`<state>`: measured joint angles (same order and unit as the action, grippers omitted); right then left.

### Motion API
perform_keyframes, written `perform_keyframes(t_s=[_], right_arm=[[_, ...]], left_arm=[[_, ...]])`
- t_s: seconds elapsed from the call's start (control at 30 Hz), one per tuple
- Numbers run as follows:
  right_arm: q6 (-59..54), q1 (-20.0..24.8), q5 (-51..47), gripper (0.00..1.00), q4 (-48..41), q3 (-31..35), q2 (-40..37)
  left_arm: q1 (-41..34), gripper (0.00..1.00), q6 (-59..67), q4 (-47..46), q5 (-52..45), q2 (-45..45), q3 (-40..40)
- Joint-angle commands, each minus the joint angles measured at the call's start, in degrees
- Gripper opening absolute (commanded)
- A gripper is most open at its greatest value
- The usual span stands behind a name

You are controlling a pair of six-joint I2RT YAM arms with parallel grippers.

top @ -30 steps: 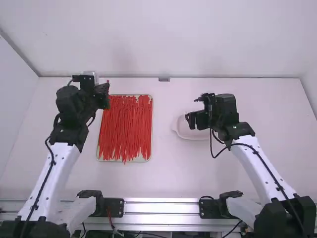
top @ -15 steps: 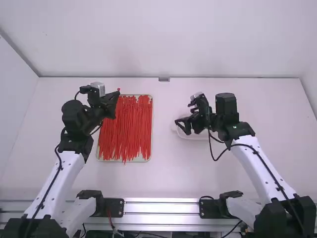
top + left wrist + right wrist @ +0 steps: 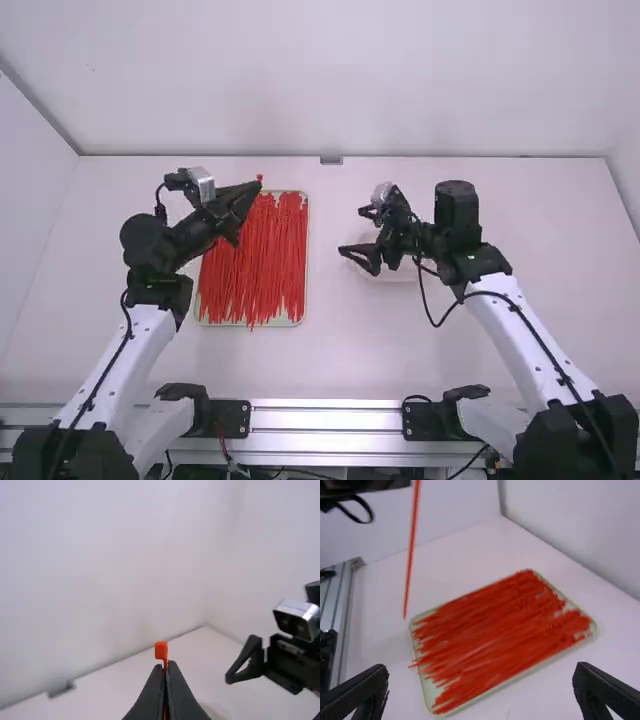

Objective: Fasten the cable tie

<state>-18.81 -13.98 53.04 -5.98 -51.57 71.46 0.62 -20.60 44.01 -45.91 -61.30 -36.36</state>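
White table (image 3: 340,330), pale tray (image 3: 285,324) of red cable ties (image 3: 255,255), white dish (image 3: 390,277) beside it.

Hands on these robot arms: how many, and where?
2. The left hand hovers near the tray of red ties, shut on one cable tie. The right hand, open, hovers by the white dish.

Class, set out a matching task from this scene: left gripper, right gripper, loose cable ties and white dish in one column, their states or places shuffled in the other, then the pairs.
Column one
1 left gripper
2 right gripper
3 loose cable ties
4 white dish

Column two
A open wide
B beside the tray
C shut on one cable tie
D heaped in the tray

Pairs: 1-C, 2-A, 3-D, 4-B
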Motion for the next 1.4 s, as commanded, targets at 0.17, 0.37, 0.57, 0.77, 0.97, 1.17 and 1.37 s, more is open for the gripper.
perform_keyframes(t_s=[0.17, 0.37, 0.57, 0.77, 0.97, 1.17, 1.37], right_arm=[[1.8, -3.5, 4.4, 0.98, 8.0, -2.0, 0.3], [3.5, -6.5, 4.4, 0.98, 12.7, -2.0, 0.3], [5.6, -7.3, 6.4, 0.98, 18.3, -2.0, 0.3], [11.3, -7.1, 7.1, 0.98, 24.9, -2.0, 0.3], [16.1, -7.0, 7.0, 0.98, 29.4, -2.0, 0.3], [15.6, -7.0, 6.9, 0.98, 28.7, -2.0, 0.6], [16.7, -7.5, 7.5, 0.98, 32.2, -2.0, 4.5]], left_arm=[[-0.3, 0.01, -13.9, 17.3, -8.8, -4.4, 0.1], [-0.6, 0.01, -21.4, 29.3, -9.1, -8.1, 0.1], [-0.8, 0.01, -29.1, 42.4, -9.2, -12.4, 0.1], [-3.0, 0.01, -31.8, 48.7, -8.7, -16.1, 0.1], [-5.4, 0.01, -29.5, 48.7, -7.3, -17.6, 0.1], [-5.7, 0.01, -29.5, 48.7, -8.1, -17.6, -0.9], [-7.4, 0.01, -29.5, 47.0, -10.8, -17.6, -5.8]])
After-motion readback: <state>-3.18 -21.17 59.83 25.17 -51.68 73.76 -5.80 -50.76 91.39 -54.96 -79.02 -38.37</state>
